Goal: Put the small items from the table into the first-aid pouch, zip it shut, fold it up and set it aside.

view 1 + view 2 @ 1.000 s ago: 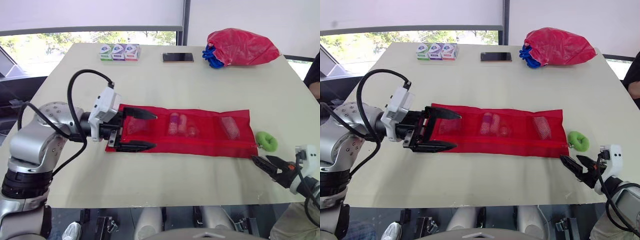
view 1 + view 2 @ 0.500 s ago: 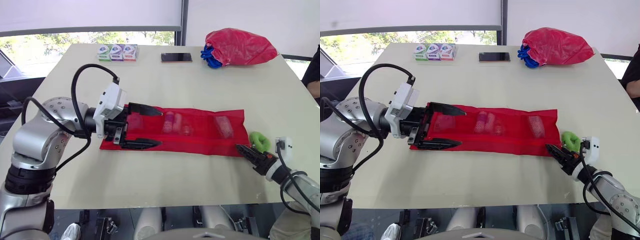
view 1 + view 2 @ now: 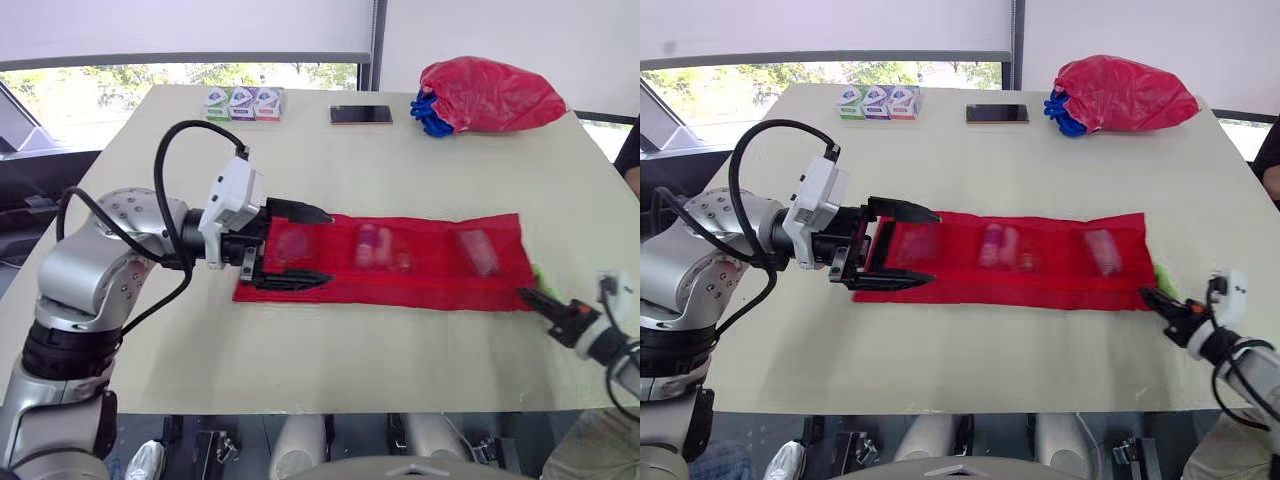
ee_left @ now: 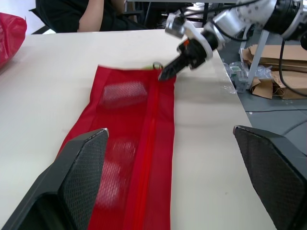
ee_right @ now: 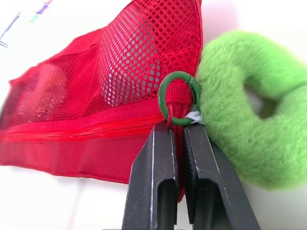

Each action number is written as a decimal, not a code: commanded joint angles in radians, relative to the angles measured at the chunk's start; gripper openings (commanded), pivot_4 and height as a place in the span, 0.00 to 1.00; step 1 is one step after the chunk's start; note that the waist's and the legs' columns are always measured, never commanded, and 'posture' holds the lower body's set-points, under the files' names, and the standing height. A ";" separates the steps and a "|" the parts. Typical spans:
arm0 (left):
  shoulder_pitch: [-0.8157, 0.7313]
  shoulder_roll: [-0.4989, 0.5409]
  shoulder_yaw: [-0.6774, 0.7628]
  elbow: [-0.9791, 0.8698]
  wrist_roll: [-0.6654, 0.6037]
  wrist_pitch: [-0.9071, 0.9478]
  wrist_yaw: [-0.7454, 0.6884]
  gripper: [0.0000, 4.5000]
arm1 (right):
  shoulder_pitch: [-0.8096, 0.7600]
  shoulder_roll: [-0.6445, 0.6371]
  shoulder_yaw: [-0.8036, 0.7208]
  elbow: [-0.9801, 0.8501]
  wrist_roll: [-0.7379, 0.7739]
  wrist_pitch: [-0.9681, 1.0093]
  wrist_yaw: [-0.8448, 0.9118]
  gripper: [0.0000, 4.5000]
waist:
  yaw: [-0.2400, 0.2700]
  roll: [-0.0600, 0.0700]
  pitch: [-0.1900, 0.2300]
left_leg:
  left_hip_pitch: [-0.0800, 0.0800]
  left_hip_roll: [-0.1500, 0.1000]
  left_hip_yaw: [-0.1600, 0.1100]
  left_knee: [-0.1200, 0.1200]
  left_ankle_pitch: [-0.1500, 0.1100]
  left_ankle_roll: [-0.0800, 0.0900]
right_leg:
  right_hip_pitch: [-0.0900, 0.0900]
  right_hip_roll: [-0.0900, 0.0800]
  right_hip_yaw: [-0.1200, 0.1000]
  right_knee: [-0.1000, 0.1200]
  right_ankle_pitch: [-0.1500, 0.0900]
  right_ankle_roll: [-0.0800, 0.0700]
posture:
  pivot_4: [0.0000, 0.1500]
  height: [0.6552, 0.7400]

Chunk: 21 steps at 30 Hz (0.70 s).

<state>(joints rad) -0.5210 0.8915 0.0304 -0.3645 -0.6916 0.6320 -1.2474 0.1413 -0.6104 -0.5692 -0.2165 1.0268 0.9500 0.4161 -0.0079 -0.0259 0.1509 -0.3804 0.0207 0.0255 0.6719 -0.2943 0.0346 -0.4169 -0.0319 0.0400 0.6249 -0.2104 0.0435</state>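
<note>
A cream table (image 3: 400, 150) by the window (image 3: 100, 75) held a red pouch (image 3: 440, 285); left gripper (image 3: 328, 245) gaped over one end, right gripper (image 5: 176, 130) pinched the other.

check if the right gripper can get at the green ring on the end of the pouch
Probably yes. The right gripper has its closed tips right at the green ring on the pouch corner, with the red corner pinched between them. The fluffy green loop lies against the ring and could crowd the grip.
</note>
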 commanded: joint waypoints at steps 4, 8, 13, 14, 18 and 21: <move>-0.036 -0.006 0.009 -0.025 -0.012 -0.004 0.014 1.00 | -0.007 -0.186 -0.096 0.096 -0.068 -0.054 0.157 0.03 | -0.002 0.001 0.001 | 0.000 -0.001 -0.001 0.000 0.000 0.000 | 0.001 0.001 0.000 0.000 0.000 0.005 | 1.00 1.00; -0.046 -0.008 0.008 -0.020 -0.006 -0.007 0.017 1.00 | -0.035 -0.332 -0.062 0.010 -0.088 -0.041 0.270 0.03 | -0.004 0.002 0.001 | 0.001 -0.002 -0.002 0.001 0.000 0.000 | 0.002 0.002 0.001 0.000 0.000 0.006 | 1.00 1.00; -0.045 -0.010 0.008 -0.019 0.003 -0.010 0.026 1.00 | -0.226 -0.408 0.094 -0.186 0.011 0.088 0.235 0.03 | -0.018 0.001 0.002 | 0.002 0.001 -0.001 0.002 0.000 0.000 | 0.002 0.005 0.002 0.000 0.000 0.006 | 1.00 1.00; -0.042 -0.009 0.007 -0.020 0.006 -0.013 0.027 1.00 | -0.275 -0.406 0.145 -0.221 0.011 0.109 0.211 0.03 | -0.020 0.001 0.002 | 0.001 0.001 -0.002 0.002 0.000 0.000 | 0.002 0.006 0.002 0.000 0.000 0.006 | 1.00 1.00; -0.038 -0.012 0.010 -0.024 0.003 -0.013 0.037 1.00 | -0.453 -0.314 0.356 -0.306 -0.020 0.178 0.081 0.03 | -0.011 0.000 0.003 | 0.001 0.002 -0.005 0.002 0.000 0.000 | 0.002 0.008 0.002 0.001 0.000 0.006 | 1.00 1.00; -0.032 -0.015 0.012 -0.027 0.003 -0.016 0.042 1.00 | -0.522 -0.245 0.497 -0.352 -0.070 0.210 0.025 0.03 | -0.007 -0.001 0.003 | -0.001 0.002 -0.005 0.002 0.000 0.000 | 0.001 0.006 0.002 0.000 0.002 0.002 | 1.00 1.00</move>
<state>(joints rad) -0.5454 0.8714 0.0267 -0.3667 -0.6878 0.6290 -1.2127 -0.3513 -0.8668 -0.1273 -0.5136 0.9787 1.1469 0.4690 -0.0150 -0.0265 0.1538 -0.3820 0.0223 0.0212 0.6742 -0.2940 0.0343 -0.4159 -0.0263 0.0427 0.6249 -0.2083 0.0456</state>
